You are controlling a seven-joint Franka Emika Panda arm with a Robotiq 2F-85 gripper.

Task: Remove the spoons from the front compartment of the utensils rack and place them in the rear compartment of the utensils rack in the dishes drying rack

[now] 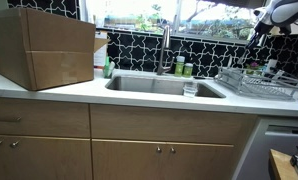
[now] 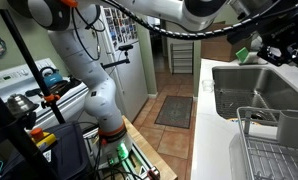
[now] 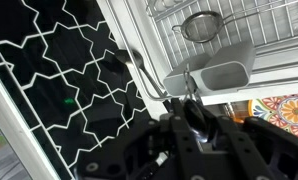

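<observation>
Well, the dishes drying rack point(image 1: 259, 84) sits on the counter at the 3 o'clock side of the sink point(image 1: 154, 86) in an exterior view. In another exterior view its silver wires point(image 2: 274, 150) fill the 5 o'clock corner, just beside the basin point(image 2: 259, 90).

From my wrist, the rack's wire grid point(image 3: 251, 18) spreads across 1 o'clock, with a small mesh strainer point(image 3: 199, 25) lying in it. The grey utensils rack point(image 3: 217, 72) is just past centre toward 2 o'clock, close above my gripper point(image 3: 189, 112). A slim metal handle point(image 3: 141, 72) slants from 10 o'clock down toward my fingers. I take it for a spoon's, but its end is hidden among dark parts. I cannot tell whether my fingers are clamped on it or standing apart.

From outside, my gripper point(image 1: 260, 38) hangs over the rack at 2 o'clock, near the wall.

Black backsplash tiles point(image 3: 49, 90) with white outlines cover most of the 9 o'clock half of my wrist view. A faucet point(image 1: 165, 50) rises behind the sink at 12 o'clock, and a cardboard box point(image 1: 44, 48) stands on the counter at 9 o'clock.
</observation>
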